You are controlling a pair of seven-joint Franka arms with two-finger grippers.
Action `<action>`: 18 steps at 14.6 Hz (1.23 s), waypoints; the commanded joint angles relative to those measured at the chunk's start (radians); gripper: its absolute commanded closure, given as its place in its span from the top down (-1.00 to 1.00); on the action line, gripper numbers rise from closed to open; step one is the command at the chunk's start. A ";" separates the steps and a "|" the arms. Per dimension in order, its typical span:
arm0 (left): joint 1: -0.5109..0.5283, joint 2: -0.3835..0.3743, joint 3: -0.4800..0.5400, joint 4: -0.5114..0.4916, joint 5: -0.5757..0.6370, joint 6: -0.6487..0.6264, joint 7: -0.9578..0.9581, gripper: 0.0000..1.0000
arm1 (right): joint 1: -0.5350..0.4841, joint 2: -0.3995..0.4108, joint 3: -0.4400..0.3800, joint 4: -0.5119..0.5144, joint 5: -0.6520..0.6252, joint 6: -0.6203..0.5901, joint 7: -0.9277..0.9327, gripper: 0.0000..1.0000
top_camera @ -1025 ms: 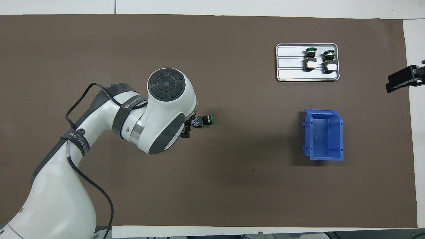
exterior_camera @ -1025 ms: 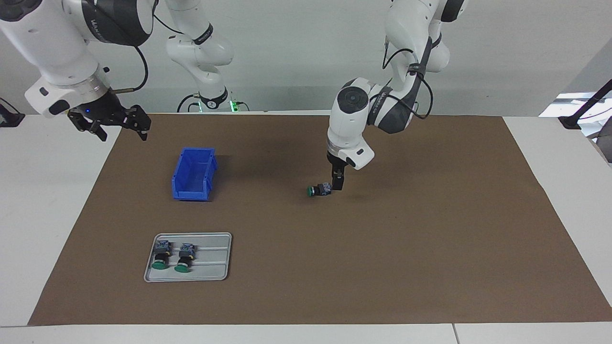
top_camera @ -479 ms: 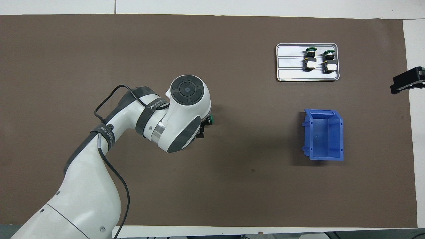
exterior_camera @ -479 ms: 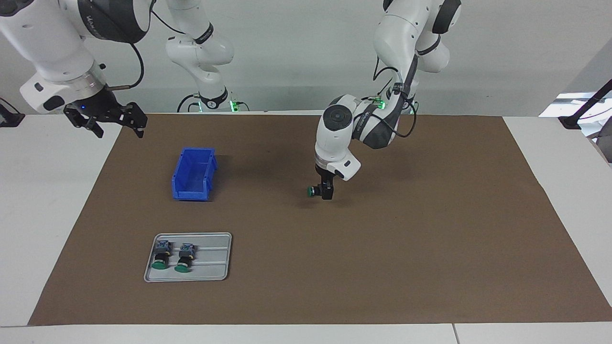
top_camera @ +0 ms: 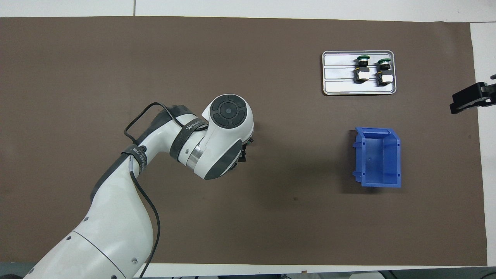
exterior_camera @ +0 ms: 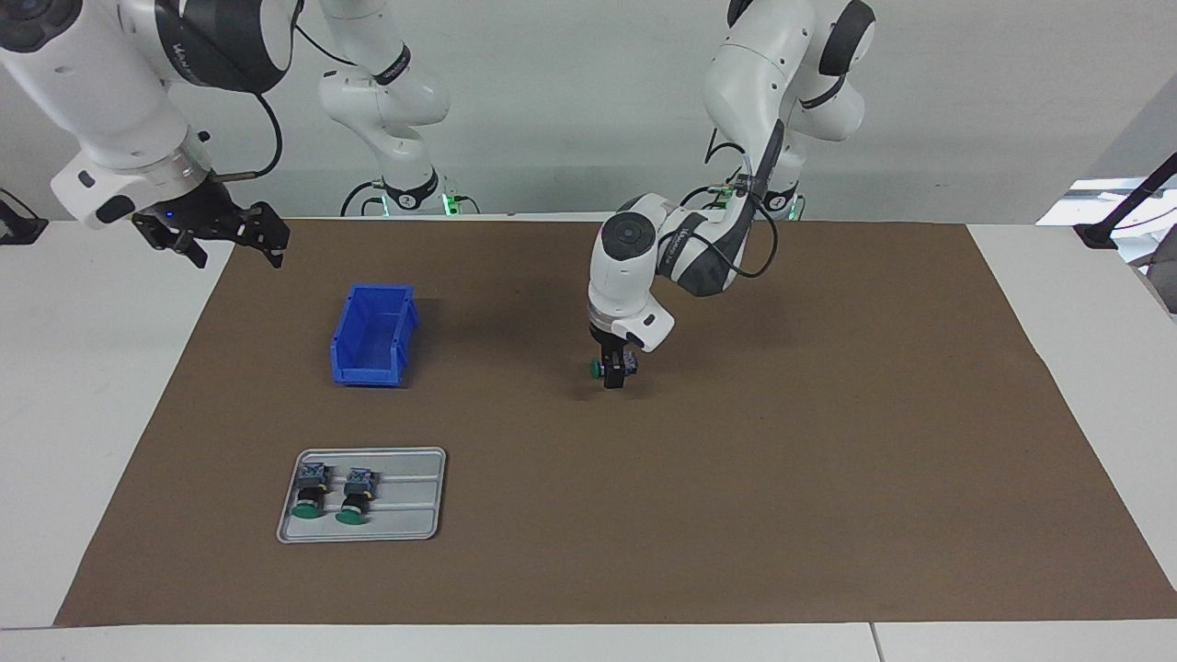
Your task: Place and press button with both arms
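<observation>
One green-capped button (exterior_camera: 597,369) lies on its side in the middle of the brown mat (exterior_camera: 782,478). My left gripper (exterior_camera: 614,372) points straight down at it and is open, with its fingers on either side of the button's blue-grey block, down at the mat. From overhead the left wrist (top_camera: 228,135) covers nearly all of this button. My right gripper (exterior_camera: 234,253) hangs open and holds nothing, in the air over the mat's edge at the right arm's end; the arm waits there.
A blue bin (exterior_camera: 372,336) stands open toward the right arm's end. Farther from the robots than the bin lies a grey tray (exterior_camera: 409,529) holding two more green buttons (exterior_camera: 310,492) (exterior_camera: 354,496). Two slimmer white arms stand at the table's back edge.
My left gripper came down and moved toward the right arm's end until it straddles the button. The button stayed put. The right gripper barely shifted.
</observation>
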 commanded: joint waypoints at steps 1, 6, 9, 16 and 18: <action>-0.014 0.011 0.014 -0.004 -0.009 0.040 -0.028 0.91 | -0.012 -0.021 0.005 -0.024 0.016 -0.002 -0.011 0.99; -0.014 0.026 0.014 -0.011 -0.007 0.038 -0.031 0.90 | -0.009 -0.021 0.005 -0.024 0.016 -0.002 -0.011 0.99; -0.017 0.026 0.012 -0.007 -0.007 0.044 -0.035 0.34 | -0.011 -0.021 0.005 -0.024 0.016 -0.002 -0.011 0.99; -0.022 0.026 0.012 -0.001 -0.010 0.041 -0.035 -0.56 | -0.011 -0.021 0.005 -0.024 0.016 -0.002 -0.011 0.99; -0.022 0.021 0.012 -0.001 -0.010 0.035 -0.031 -0.80 | -0.011 -0.021 0.005 -0.024 0.016 -0.002 -0.011 0.99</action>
